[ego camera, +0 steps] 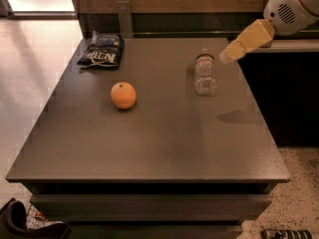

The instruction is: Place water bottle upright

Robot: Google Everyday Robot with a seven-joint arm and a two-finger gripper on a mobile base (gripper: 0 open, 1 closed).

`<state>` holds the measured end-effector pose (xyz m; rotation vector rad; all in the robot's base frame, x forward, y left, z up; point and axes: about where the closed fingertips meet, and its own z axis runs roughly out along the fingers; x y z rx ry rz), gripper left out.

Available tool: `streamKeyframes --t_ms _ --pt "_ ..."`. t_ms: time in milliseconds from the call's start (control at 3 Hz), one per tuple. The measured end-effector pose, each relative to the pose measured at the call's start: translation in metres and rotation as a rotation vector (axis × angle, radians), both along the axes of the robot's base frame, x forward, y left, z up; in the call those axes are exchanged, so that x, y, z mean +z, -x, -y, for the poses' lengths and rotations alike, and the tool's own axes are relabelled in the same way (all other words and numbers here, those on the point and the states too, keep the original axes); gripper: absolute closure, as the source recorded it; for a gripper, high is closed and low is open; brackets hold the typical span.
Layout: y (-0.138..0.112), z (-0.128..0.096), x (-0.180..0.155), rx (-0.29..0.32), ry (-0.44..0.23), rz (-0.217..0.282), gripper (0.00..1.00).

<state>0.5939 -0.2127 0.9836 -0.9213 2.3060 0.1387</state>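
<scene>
The water bottle point(205, 74) is clear plastic with a white cap. It seems to lie on its side on the dark table point(149, 148), towards the back right, with the cap pointing at the far edge. My gripper point(230, 56), tan at the end of the white arm point(291, 6), hovers above the table just right of the bottle's cap end. It does not touch the bottle and holds nothing. Its shadow falls on the table near the right edge.
An orange point(123, 95) sits left of the middle. A dark chip bag point(101, 51) lies at the back left corner. A dark wall with a ledge point(289, 45) runs behind and to the right. Small items lie on the floor by the front corners.
</scene>
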Motion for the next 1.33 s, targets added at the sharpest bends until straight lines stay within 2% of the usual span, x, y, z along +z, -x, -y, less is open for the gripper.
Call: streamKeyframes --t_ms 333,667,1000,1333 --pt "-0.029 -0.002 -0.011 -0.104 -0.107 -0.02 0.0" --pt "-0.042 -0.001 -0.023 -0.17 -0.167 -0.046 0.0" --pt "-0.042 -0.001 -0.023 -0.17 -0.167 -0.046 0.0" --pt "-0.055 -0.001 -0.027 -0.23 -0.174 -0.081 0.0"
